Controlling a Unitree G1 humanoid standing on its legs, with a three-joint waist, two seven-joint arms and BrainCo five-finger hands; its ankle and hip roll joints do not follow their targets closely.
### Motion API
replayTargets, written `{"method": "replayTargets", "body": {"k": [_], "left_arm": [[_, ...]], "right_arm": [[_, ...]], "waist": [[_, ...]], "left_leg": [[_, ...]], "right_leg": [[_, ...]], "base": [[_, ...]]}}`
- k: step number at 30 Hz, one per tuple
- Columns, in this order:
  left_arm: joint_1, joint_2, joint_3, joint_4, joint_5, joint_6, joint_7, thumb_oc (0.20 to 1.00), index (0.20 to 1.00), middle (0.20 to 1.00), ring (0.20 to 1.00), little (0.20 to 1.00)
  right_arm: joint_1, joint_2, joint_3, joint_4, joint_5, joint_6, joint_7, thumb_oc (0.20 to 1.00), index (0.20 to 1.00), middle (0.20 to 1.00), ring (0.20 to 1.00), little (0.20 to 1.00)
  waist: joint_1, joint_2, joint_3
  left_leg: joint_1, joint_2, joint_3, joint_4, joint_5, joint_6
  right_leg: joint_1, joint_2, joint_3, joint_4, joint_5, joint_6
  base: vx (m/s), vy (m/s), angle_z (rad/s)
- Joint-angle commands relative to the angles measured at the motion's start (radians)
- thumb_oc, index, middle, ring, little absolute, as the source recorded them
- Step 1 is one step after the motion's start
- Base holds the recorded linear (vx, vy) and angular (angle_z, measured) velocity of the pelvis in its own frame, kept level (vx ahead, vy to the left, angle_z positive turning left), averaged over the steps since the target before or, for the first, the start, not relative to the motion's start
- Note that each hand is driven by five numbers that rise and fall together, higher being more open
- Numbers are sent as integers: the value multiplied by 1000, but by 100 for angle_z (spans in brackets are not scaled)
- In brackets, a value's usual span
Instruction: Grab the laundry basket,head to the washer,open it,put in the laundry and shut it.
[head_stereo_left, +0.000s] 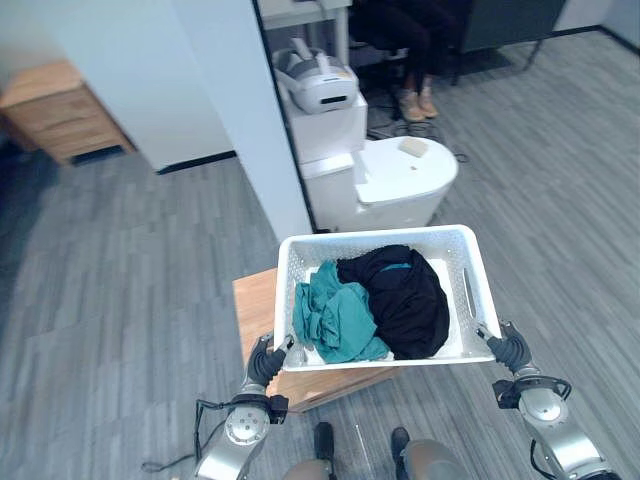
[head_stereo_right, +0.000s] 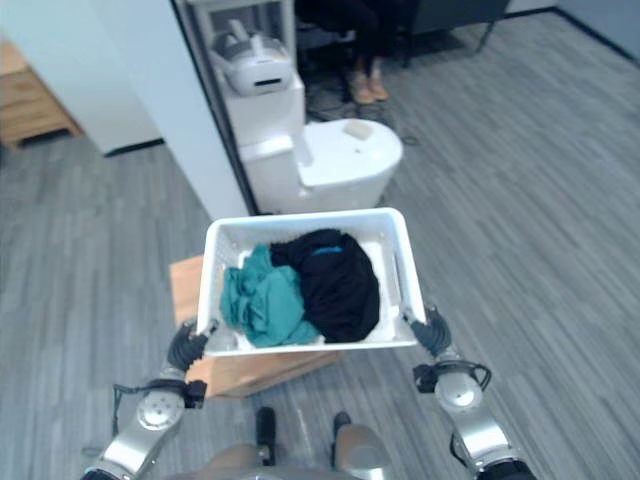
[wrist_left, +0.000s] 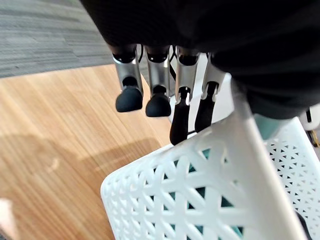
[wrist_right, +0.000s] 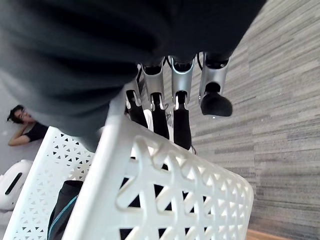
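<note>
Low wooden table (head_stereo_left: 255, 300) on grey floor, wooden drawer cabinet (head_stereo_left: 60, 110), white headset (head_stereo_left: 318, 82), seated person's legs (head_stereo_left: 415, 60)

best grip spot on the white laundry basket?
The two near corners of the white laundry basket, under its rolled rim, one hand from each short end. The left hand and right hand curl there now: the rim gives a ledge, the lattice walls take fingers, and the two-sided hold looks level above the wooden stand.

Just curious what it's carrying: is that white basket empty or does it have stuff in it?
It has stuff in it: the white basket holds a teal cloth and a black garment.
</note>
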Motion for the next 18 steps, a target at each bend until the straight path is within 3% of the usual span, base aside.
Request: {"method": "replayTargets", "body": {"k": [1,3,4,5,6,8,9,10,13,15,16,18], "left_arm": [[-106,-31,-8,-109,-82,-110,-57,200,200,200,200,200],[-135,-30,-12,-109,-75,-114,-40,200,200,200,200,200],[-144,-28,-9,-115,-77,-116,-33,200,200,200,200,200],[-145,-27,-4,-128,-78,-118,-29,200,200,200,200,200],[-142,-29,1,-130,-84,-118,-28,200,200,200,200,200],[-129,-27,17,-139,-89,-116,-30,200,200,200,200,200],[-128,-26,17,-140,-89,-116,-30,200,200,200,200,200],[-99,-22,43,-147,-94,-117,-38,200,200,200,200,200],[-70,-30,50,-137,-82,-101,-67,200,200,200,200,200],[-61,-34,50,-129,-86,-99,-69,200,200,200,200,200],[-65,-37,49,-123,-86,-97,-67,200,200,200,200,200],[-65,-42,47,-120,-92,-100,-52,200,200,200,200,200]], "right_arm": [[-71,40,49,-151,50,-149,101,200,200,200,200,200],[-93,48,67,-157,42,-150,102,200,200,200,200,200],[-101,52,74,-163,41,-153,102,200,200,200,200,200],[-98,62,83,-178,36,-158,107,200,200,200,200,200],[-94,65,85,-178,34,-159,109,200,200,200,200,200],[-94,71,91,-172,28,-157,113,200,200,200,200,200],[-94,72,91,-172,28,-157,113,200,200,200,200,200],[-92,73,92,-165,28,-155,117,200,200,200,200,200],[-69,65,78,-175,29,-144,138,200,200,200,200,200],[-59,49,67,-181,27,-141,134,200,200,200,200,200],[-58,40,64,-187,34,-142,133,200,200,200,200,200],[-59,17,61,-193,47,-141,128,200,200,200,200,200]], "waist": [[-37,-30,-38],[-50,-39,-25],[-43,-41,-20],[-23,-38,-18],[-13,-34,-19],[10,-19,-24],[11,-20,-24],[27,-21,-38],[-1,-30,-65],[1,-31,-64],[1,-33,-62],[26,-35,-49]], "left_leg": [[46,-37,34,89,-165,27],[47,-27,123,102,-182,39],[50,-16,168,106,-188,41],[72,6,258,91,-182,39],[83,18,299,88,-176,35],[112,44,367,85,-189,29],[114,43,369,84,-191,29],[131,56,453,91,-201,29],[171,72,510,139,-227,16],[150,143,531,303,-171,-38],[142,168,525,359,-135,-54],[92,190,425,492,-76,-78]], "right_leg": [[-32,14,84,-190,160,97],[-83,26,86,-164,176,114],[-97,13,35,-154,171,115],[-96,-39,-158,-135,142,101],[-88,-72,-266,-121,126,91],[-69,-130,-447,-58,85,79],[-72,-131,-445,-50,80,80],[-41,-187,-587,-29,78,74],[-18,-153,-525,-98,76,73],[21,-104,-482,-147,71,48],[35,-88,-471,-163,67,40],[73,-42,-427,-201,51,10]], "base": [[-114,92,-85],[-117,29,-149],[-134,-75,-307],[-122,-107,-325],[-21,-88,-188],[21,-49,-202],[-18,-118,-257],[88,-152,-202],[279,-221,-178],[309,-300,-93],[278,-276,-35],[291,-211,-130]]}}
